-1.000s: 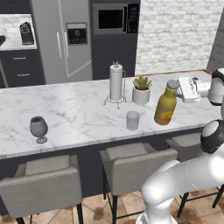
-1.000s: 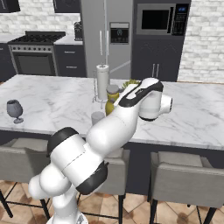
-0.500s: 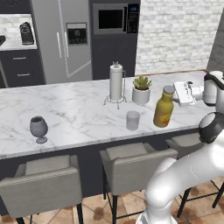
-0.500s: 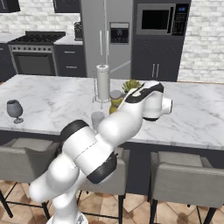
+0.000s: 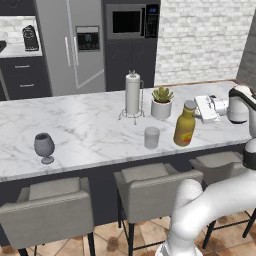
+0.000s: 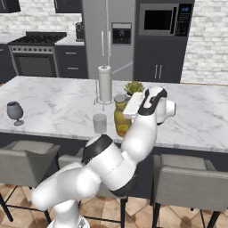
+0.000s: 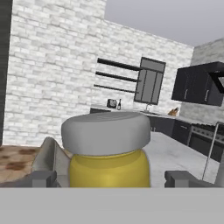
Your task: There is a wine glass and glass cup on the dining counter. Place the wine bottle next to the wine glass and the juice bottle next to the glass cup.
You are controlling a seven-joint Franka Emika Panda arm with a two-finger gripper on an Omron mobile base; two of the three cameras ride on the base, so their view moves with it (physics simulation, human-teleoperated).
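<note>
I am standing at the long side of the desk (image 5: 85,127) with my pincer (image 5: 199,108) held level, gripping the neck of the juice bottle (image 5: 184,124) from the side toward the desk's right end. In the hand view the grey cap (image 7: 106,130) is sitting between my two finger tips (image 7: 43,178), which are standing wide, one on each side of the bottle below the cap, so I am gripping it.

The juice bottle is held leaning a little to the right, near the desk's front edge, toward its right end, with the glass cup (image 5: 151,137) close beside it toward the left end. The wine glass (image 5: 44,147) is standing well apart, near the front edge toward the left end. A paper towel holder (image 5: 132,94) and a potted plant (image 5: 162,102) are standing behind the cup and bottle.

I am judging the bottle to be rigid, smooth and fairly heavy, top-heavy if taken by the cap. I am rating the neck just under the cap a workable hold, the body below it a steadier one. The cup and goblet are looking fragile and easily tipped.
</note>
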